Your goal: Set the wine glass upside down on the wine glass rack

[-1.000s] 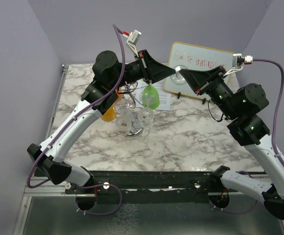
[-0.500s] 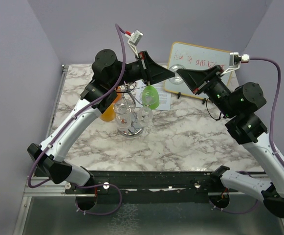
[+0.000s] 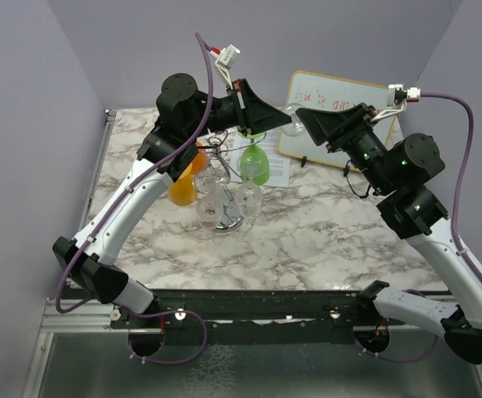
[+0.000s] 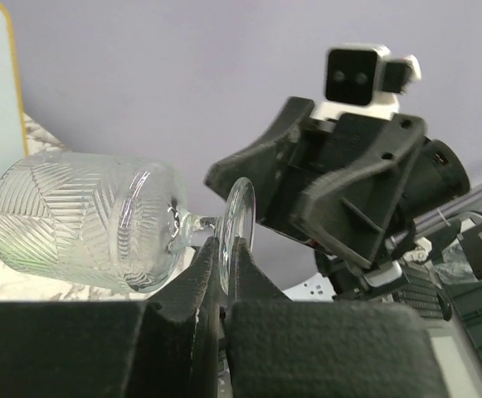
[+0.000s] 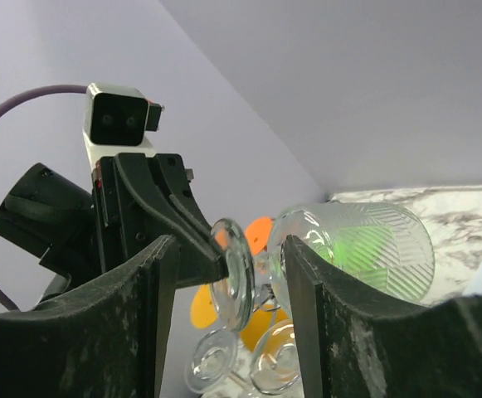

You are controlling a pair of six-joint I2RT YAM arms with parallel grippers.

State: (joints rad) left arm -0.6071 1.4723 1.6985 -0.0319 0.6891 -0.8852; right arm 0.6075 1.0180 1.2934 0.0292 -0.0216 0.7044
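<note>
A clear ribbed wine glass (image 3: 293, 117) lies on its side in the air between the two grippers, high above the table. My left gripper (image 4: 224, 257) is shut on the rim of its round foot (image 4: 240, 222), and the bowl (image 4: 83, 220) points off to the left. My right gripper (image 5: 228, 249) stands open, one finger on each side of the foot (image 5: 234, 278) and stem, touching neither. The wine glass rack (image 3: 221, 217) stands below on the marble, with orange, green and clear glasses hanging from it upside down.
A small whiteboard (image 3: 340, 98) with red writing leans at the back right. A sheet of paper (image 3: 279, 172) lies to the left of it. Purple walls close in the table on the left, back and right.
My right gripper has opened and let go of the glass. My left gripper has closed onto the glass's foot. Both wrists have shifted slightly.
</note>
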